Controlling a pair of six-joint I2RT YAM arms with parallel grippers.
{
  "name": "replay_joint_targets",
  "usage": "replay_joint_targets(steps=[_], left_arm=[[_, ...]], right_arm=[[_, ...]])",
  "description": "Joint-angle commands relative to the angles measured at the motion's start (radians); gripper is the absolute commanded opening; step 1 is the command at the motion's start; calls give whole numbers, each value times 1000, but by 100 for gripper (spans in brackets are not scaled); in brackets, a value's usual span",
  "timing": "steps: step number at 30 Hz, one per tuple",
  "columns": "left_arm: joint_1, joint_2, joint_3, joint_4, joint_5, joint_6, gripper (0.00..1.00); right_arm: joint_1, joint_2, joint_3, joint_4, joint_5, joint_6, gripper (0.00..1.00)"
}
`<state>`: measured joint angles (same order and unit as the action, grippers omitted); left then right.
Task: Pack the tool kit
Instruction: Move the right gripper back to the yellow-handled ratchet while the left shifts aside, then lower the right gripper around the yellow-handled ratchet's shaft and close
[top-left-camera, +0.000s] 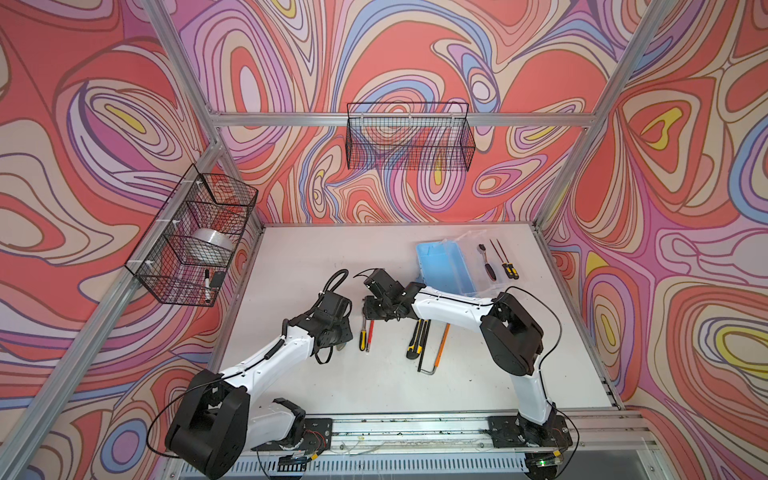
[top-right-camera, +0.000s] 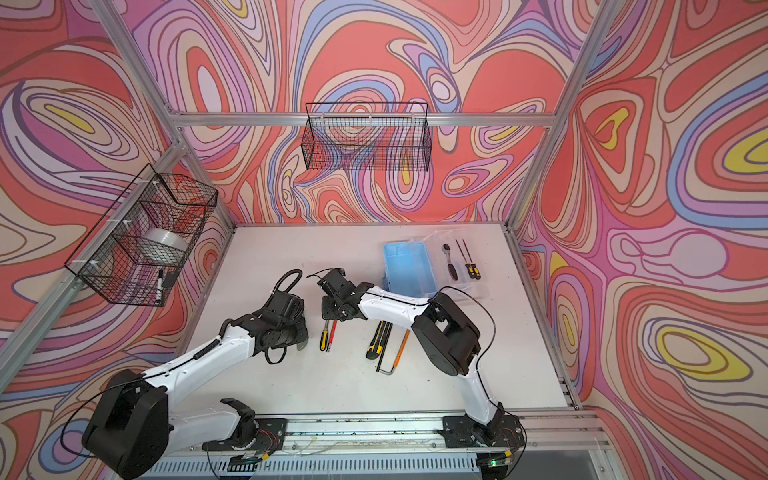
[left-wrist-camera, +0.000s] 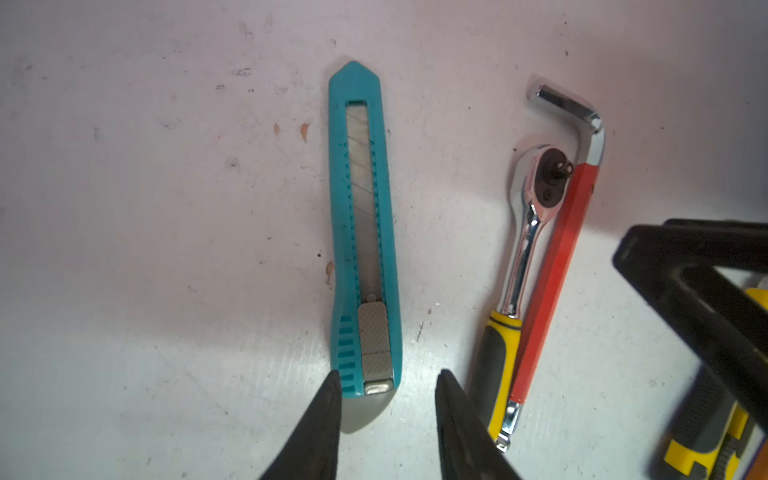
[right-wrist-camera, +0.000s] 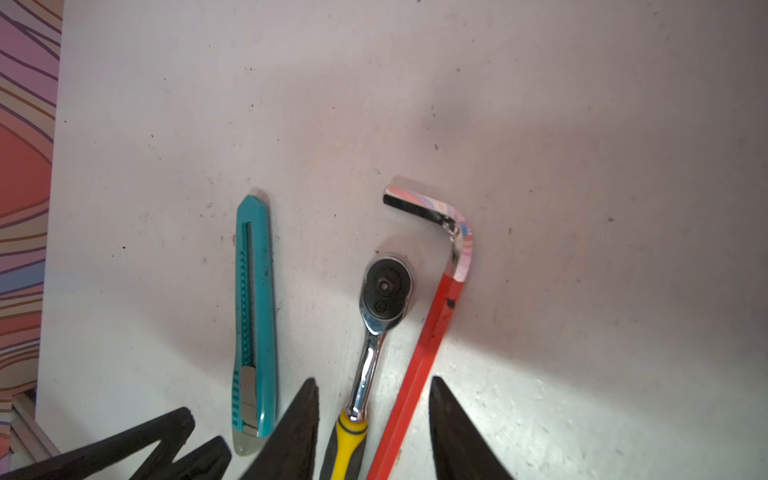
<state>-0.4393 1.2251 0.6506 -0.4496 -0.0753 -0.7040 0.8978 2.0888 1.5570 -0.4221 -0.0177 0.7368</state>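
Left gripper (left-wrist-camera: 386, 376): jaws apart, straddling the teal cutter (left-wrist-camera: 365, 232) butt, no grip. Right gripper (right-wrist-camera: 372, 380): jaws apart over the yellow-handled ratchet (right-wrist-camera: 386, 291) and red hex key (right-wrist-camera: 434, 332). Light-blue case (top-left-camera: 444, 268) sits at the table's 1 o'clock, with a second ratchet (top-left-camera: 487, 262) and two screwdrivers (top-left-camera: 507, 264) at its 3 o'clock.

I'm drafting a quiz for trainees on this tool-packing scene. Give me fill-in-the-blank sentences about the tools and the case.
1. The cutter whose end lies between the left gripper's open fingers has a ___ body.
2. The right gripper straddles the ratchet and a hex key with a ___ sleeve.
3. The ratchet's handle is black and ___.
4. In both top views the open case is light ___.
Missing words: teal; red; yellow; blue.
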Motion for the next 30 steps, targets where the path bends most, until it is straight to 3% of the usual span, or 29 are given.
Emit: replay_joint_targets(steps=[1, 23, 30], left_arm=[[12, -36, -24, -45, -30, -20, 39], [27, -85, -52, -51, -38, -22, 43], [28, -109, -52, -72, -65, -18, 45]], right_arm=[[20, 51, 45, -49, 25, 11, 43], [52, 234, 200, -248, 96, -43, 32], [51, 246, 211, -295, 140, -74, 22]])
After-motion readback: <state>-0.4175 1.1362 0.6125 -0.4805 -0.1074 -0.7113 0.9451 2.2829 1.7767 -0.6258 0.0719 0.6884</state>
